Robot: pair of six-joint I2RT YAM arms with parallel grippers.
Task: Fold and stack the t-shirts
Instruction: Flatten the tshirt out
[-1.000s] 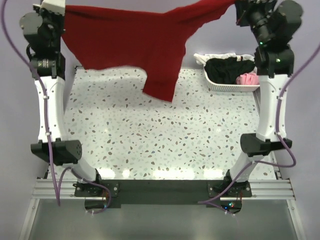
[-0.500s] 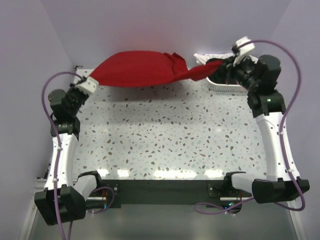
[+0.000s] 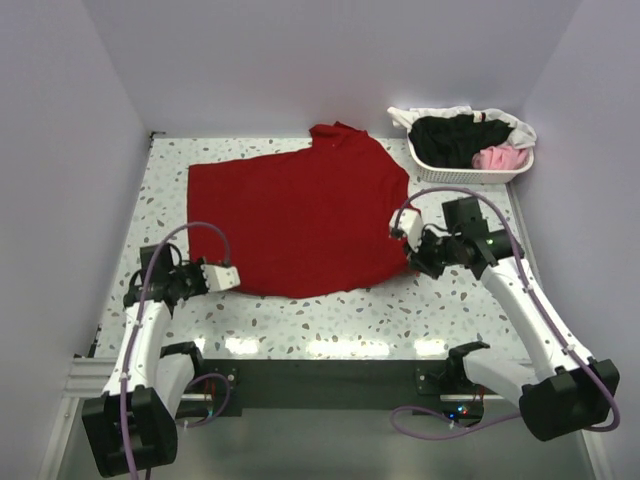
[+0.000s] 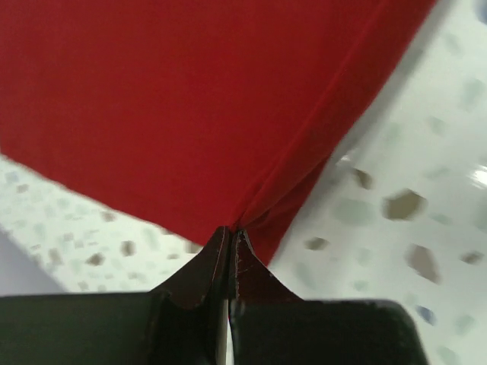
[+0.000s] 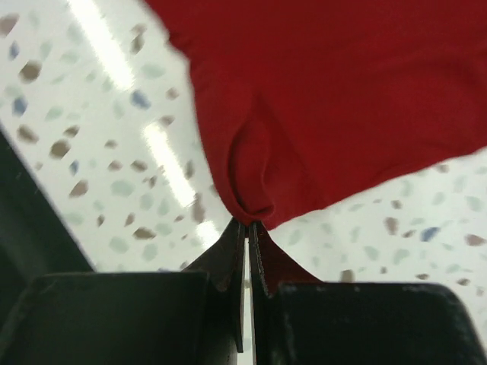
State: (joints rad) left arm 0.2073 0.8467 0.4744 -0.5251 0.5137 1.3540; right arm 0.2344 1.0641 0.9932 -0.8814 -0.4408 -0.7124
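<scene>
The spread t-shirt (image 3: 300,215) lies partly on the worktop (image 3: 400,310), its near edge still held up, covering the middle and reaching toward the far left. Bare worktop runs along the near edge and down the left side. One sleeve bunches at the far edge, just left of the basket (image 3: 470,175). The basket stands in the far right corner, near the spread t-shirt but apart from it. The other t-shirts (image 3: 460,140) lie heaped in it, one draped over its far rim. The left gripper (image 3: 236,280) sits at the spread t-shirt's near left corner, pinching the cloth there. The right gripper (image 3: 412,260) pinches the near right corner, in front of the basket.
</scene>
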